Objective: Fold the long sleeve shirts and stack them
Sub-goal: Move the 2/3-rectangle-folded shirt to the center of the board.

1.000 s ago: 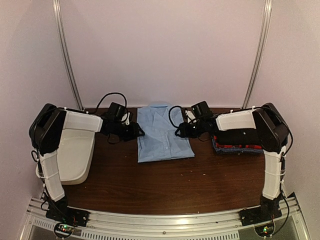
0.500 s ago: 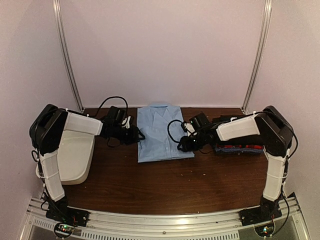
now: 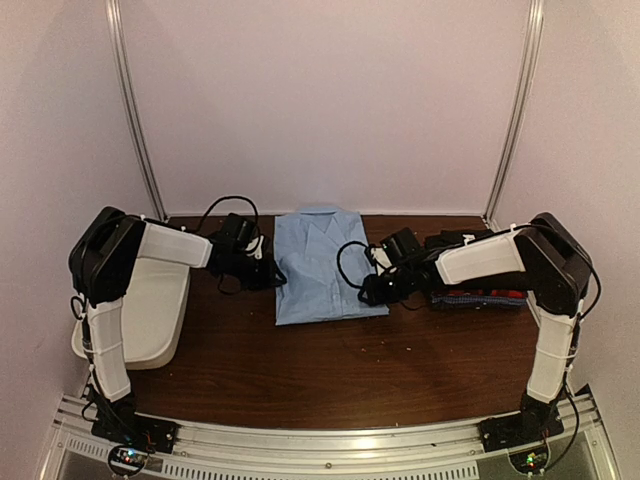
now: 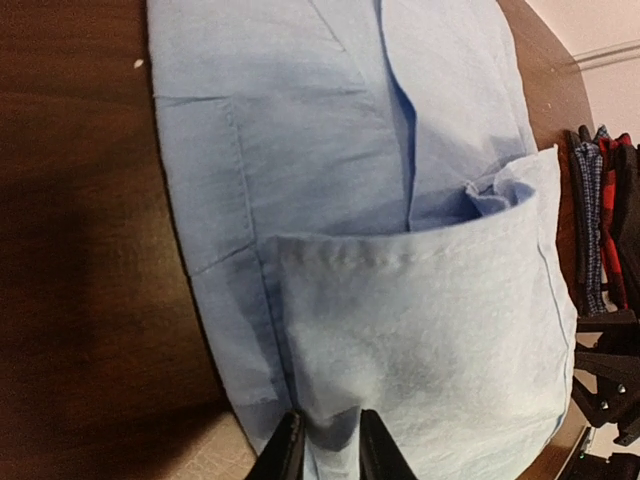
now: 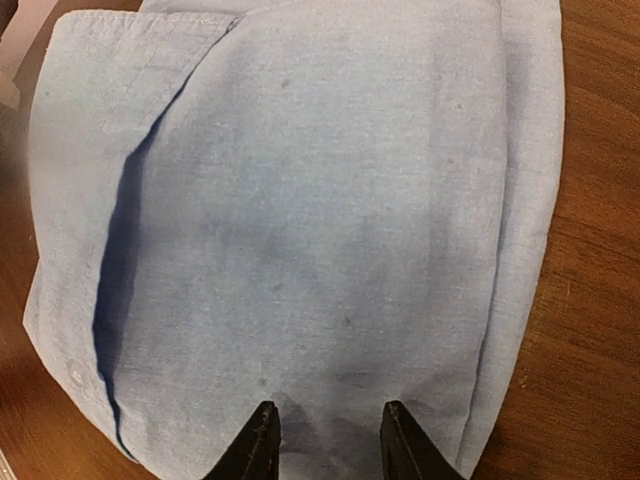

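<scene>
A folded light blue collared shirt (image 3: 325,262) lies flat at the middle back of the table. My left gripper (image 3: 279,275) is at its left edge. In the left wrist view the jaws (image 4: 330,448) stand narrow, with a puckered ridge of the blue shirt (image 4: 400,300) pinched between them. My right gripper (image 3: 368,290) is at the shirt's near right edge. In the right wrist view its fingers (image 5: 325,438) stand wider apart, part open over the blue cloth (image 5: 320,200). A stack of folded black, red and blue check shirts (image 3: 482,294) sits at the right, partly under my right arm.
A white plastic tub (image 3: 150,310) stands at the left edge beneath my left arm. The shirt stack (image 4: 600,220) shows at the right rim of the left wrist view. Dark wooden table (image 3: 330,370) stretches in front of the blue shirt. Pale walls close in on three sides.
My right gripper has slid toward me along the shirt's right edge and dropped onto it. Both sets of jaws have narrowed on the cloth, the left more so.
</scene>
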### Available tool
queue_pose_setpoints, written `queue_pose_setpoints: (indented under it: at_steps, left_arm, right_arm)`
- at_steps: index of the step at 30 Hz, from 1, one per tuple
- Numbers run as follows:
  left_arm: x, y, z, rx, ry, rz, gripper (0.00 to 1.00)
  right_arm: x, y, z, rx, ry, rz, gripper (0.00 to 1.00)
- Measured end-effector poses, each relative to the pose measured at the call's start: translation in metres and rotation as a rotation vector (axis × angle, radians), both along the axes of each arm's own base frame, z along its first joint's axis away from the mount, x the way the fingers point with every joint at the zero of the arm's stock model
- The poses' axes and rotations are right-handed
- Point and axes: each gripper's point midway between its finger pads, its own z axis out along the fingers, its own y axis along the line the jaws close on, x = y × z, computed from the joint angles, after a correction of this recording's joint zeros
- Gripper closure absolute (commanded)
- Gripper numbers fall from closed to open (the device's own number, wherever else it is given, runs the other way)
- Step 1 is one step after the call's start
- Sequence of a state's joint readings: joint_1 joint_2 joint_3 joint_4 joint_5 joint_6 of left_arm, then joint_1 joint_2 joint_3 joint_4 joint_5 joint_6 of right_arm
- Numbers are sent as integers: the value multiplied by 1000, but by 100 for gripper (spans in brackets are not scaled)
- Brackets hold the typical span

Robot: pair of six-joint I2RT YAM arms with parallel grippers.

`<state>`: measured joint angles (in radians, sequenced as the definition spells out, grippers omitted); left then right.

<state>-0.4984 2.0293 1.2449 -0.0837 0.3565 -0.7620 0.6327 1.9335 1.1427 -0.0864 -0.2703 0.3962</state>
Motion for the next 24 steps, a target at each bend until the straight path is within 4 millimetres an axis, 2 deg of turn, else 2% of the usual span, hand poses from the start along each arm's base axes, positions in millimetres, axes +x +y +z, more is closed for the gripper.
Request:
queue_pose_setpoints:
  at_steps: [4, 15, 16, 17, 18, 20, 24]
  left_arm:
    - [4, -2, 4, -2, -15, -5, 100]
    - [10, 6, 2, 52, -16, 22, 100]
    - [10, 7, 1, 58, -14, 27, 94]
    - [11, 10, 0, 64, -12, 33, 82]
    - [11, 11, 0, 66, -10, 36, 76]
    - [13, 15, -1, 71, -9, 43, 69]
    - [12, 21, -3, 73, 0, 49, 63]
  right_arm:
    - [-4, 0, -3, -12, 1, 6, 63]
    - [-13, -1, -8, -33, 2, 14, 64]
    - [-14, -2, -8, -34, 3, 14, 63]
    - [-14, -2, -9, -35, 4, 15, 63]
    - [-14, -2, -9, -35, 4, 16, 64]
    - [-15, -1, -9, -35, 2, 17, 63]
    - [-15, -1, -10, -39, -6, 22, 64]
